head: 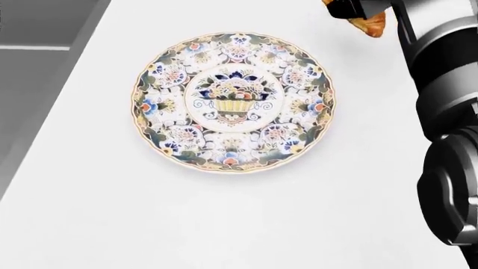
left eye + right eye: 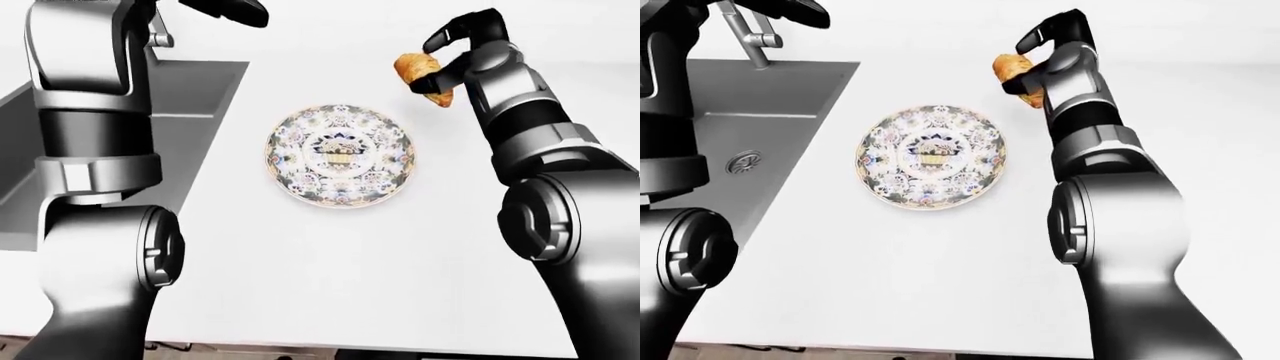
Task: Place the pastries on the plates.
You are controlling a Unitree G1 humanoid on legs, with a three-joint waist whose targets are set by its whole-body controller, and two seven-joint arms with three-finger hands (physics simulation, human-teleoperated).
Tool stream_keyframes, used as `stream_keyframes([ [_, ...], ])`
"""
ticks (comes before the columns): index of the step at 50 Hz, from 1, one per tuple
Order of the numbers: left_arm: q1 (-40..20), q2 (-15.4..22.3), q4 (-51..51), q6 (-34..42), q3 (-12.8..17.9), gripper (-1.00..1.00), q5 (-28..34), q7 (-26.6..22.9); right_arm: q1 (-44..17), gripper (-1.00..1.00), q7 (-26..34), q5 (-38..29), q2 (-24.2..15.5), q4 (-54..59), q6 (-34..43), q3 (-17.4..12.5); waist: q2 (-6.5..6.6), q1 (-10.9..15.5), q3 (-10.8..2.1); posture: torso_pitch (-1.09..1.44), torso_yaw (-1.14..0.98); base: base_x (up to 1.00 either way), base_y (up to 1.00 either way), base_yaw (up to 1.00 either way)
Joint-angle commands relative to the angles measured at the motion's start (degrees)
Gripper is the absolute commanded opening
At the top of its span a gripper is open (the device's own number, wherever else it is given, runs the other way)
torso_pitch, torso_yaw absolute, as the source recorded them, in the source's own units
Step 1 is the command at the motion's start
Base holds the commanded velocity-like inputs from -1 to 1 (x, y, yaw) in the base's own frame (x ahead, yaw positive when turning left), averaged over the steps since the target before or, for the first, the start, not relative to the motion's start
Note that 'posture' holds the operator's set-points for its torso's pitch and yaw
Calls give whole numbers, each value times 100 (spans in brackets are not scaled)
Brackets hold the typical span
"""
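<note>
A round plate (image 2: pixel 340 157) painted with a flower-basket pattern lies flat on the white counter (image 2: pixel 330 270), and nothing rests on it. Up and to the right of the plate in the left-eye view, the right hand (image 2: pixel 452 58) has its black fingers (image 2: pixel 441 34) curled round a golden croissant (image 2: pixel 418 73), one end of the pastry poking out below the palm; the croissant is clear of the plate's rim and looks lifted off the counter. To the left of the plate a grey sink (image 2: pixel 750 127) is sunk into the counter, with a round drain (image 2: pixel 743 160) in its floor and a metal faucet (image 2: pixel 752 34) at its top edge. The left hand (image 2: pixel 232 10) shows only as a dark shape above the sink, at the top of the view, well apart from the plate; I cannot tell how its fingers stand.
</note>
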Motion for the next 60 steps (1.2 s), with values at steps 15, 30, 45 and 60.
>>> stream_keyframes([
  [15,-299,54,-158,-133,33,100,34,22,-578,-100,1827,-225,-30,-379,-747,265,23,-15,-706,0,0,0,0,0],
  [30,-357,76,-142,-137,47,100,42,70,-446,-100,3288,-449,265,-527,-1286,455,80,-35,-791,0,0,0,0,0],
  [45,-381,81,-152,-124,31,100,75,39,-292,-100,4446,-402,519,-802,-1739,632,113,-55,-799,0,0,0,0,0],
  [60,-381,58,-105,-185,32,100,94,34,-79,-100,5199,-395,665,-1034,-1723,674,129,-72,-810,0,0,0,0,0],
])
